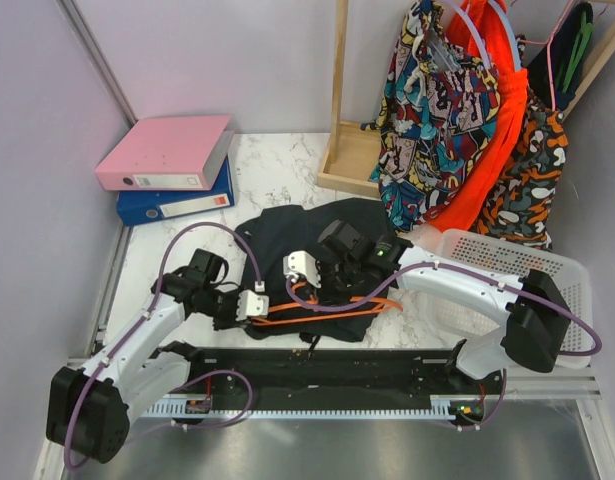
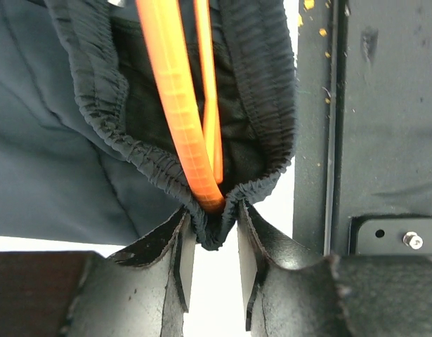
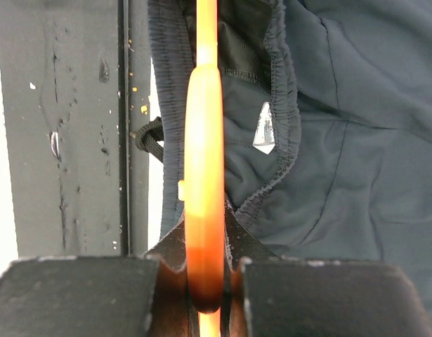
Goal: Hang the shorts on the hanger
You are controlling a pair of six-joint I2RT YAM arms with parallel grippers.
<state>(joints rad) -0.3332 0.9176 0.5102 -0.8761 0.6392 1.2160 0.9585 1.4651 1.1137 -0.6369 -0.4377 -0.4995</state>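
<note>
Overhead camera looks down from behind; both wrist cameras (very close) share shorts (image 2: 47, 140) and hanger (image 2: 177, 105).

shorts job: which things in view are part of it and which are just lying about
job: shorts, orange hanger
lying about: pink binder, blue binder, printed garment, orange garment, basket

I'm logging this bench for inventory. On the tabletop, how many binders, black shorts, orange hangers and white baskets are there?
Binders: 2 (pink binder, blue binder)
Black shorts: 1
Orange hanger: 1
White basket: 1
Total: 5
</note>
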